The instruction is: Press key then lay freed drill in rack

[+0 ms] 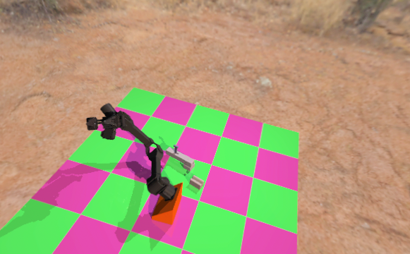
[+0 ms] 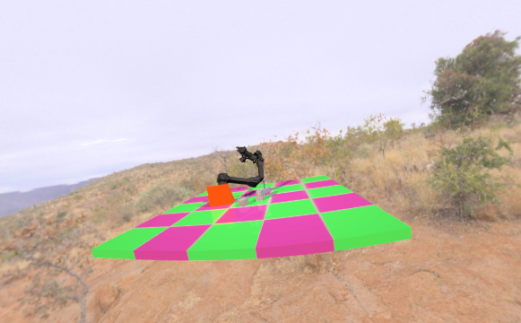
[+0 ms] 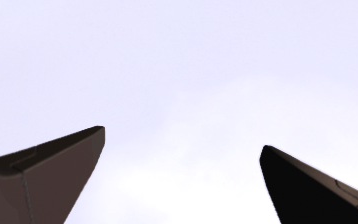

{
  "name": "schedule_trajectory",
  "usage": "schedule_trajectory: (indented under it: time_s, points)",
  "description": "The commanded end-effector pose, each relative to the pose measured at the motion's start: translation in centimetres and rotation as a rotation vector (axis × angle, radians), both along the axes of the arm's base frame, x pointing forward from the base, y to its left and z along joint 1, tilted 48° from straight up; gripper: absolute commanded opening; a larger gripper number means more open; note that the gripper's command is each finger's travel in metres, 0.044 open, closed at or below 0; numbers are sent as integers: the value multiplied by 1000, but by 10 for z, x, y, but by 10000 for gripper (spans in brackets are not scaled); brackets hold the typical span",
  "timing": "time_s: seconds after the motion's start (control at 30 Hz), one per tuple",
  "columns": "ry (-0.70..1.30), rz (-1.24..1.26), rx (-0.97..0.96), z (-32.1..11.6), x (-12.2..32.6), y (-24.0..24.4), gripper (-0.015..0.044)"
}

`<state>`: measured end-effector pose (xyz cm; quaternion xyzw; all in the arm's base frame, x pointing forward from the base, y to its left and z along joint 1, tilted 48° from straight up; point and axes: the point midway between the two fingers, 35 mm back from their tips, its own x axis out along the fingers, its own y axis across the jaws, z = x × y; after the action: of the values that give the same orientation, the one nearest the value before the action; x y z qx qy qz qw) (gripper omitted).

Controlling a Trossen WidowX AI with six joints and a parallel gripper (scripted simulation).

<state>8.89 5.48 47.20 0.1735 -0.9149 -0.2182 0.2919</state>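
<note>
A long pale grey fixture (image 1: 181, 157) (image 2: 260, 196) stands beside the arm. A thin dark upright piece (image 1: 176, 149), apparently the drill, stands in its far part; how deep it sits cannot be told. The fixture's near end has a raised, blocky part, and I cannot tell which part is the key. A small brownish block (image 1: 196, 183) (image 2: 243, 202), apparently the rack, lies nearer the arm's base, apart from the fixture. My gripper (image 3: 184, 143) is open and empty, with only sky between its fingers in the wrist view. It is raised high, well away from the fixture.
The arm's base sits at an orange wedge (image 1: 177, 208) (image 2: 220, 196), close to the small block. The arm's lower links rise beside the fixture. All stand on a green and pink checkered platform (image 1: 226, 183) (image 2: 296, 233) with edges on open dirt ground.
</note>
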Motion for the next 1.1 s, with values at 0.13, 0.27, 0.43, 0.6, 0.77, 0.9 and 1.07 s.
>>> schedule_trajectory:
  time_s: [0.13,0.27,0.43,0.6,0.77,0.9,1.07]
  points:
    - [0,0,0,0,0,0,269]
    - [-3,6,12,0,-3,-1,164]
    - [-25,187,330,5,-62,-41,32]
    - [44,418,657,-6,-98,-101,0]
    - [232,707,980,-32,-102,-170,0]
    - [455,958,1189,-61,-80,-219,0]
    - [784,1268,1358,-103,-33,-260,0]
